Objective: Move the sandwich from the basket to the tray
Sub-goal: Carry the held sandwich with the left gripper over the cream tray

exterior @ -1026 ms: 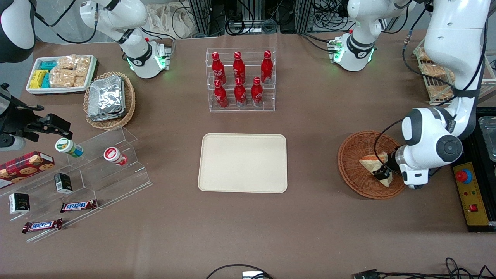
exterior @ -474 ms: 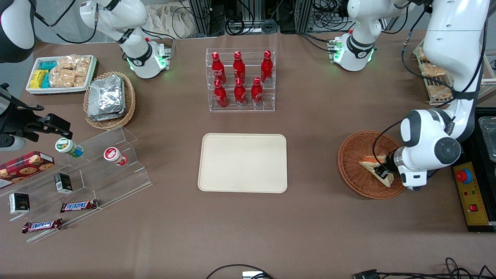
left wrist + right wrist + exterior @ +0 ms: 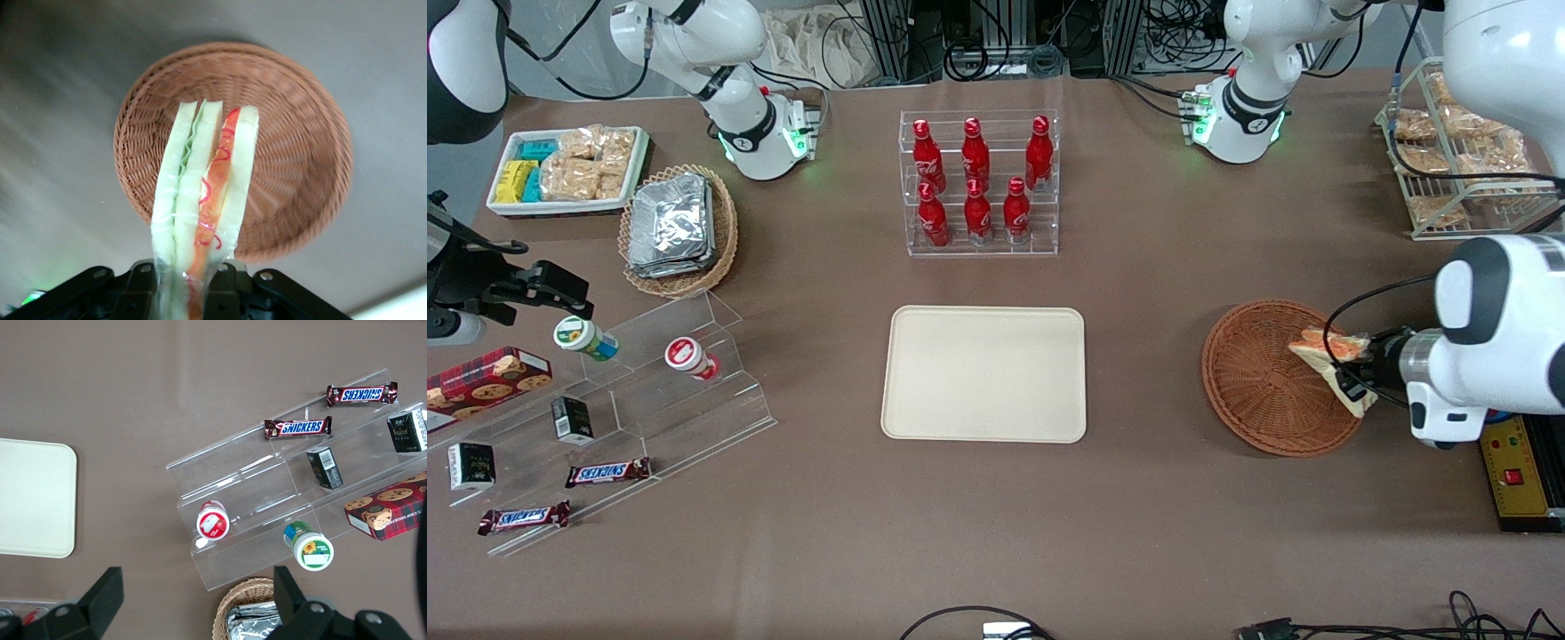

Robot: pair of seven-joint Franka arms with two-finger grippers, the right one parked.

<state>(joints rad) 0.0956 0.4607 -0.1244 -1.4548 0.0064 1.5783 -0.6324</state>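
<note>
Now, by item:
Gripper: the left arm's gripper (image 3: 1352, 384) hangs over the working-arm edge of the basket (image 3: 1258, 391), its fingers (image 3: 143, 283) clamped on the sandwich (image 3: 1329, 360).
Sandwich: lifted clear of the weave — tilted, with one corner pinched and the rest jutting out over the basket; in the left wrist view the sandwich (image 3: 203, 200) shows pale bread layers with a green stripe and an orange-red stripe between them, and the round basket (image 3: 293, 147) lies under it.
Basket: reddish-brown wicker, on the brown table (image 3: 1138, 533), toward the working arm's end, well apart from the tray (image 3: 984, 373).
Tray: cream, flat, at the middle of the table — nearer the front camera than the clear rack of red bottles (image 3: 978, 182); its rounded corner (image 3: 33, 497) shows in the right wrist view.
Stepped clear stand (image 3: 649, 382): toward the parked arm's end, carrying two small tubs and snack bars.
</note>
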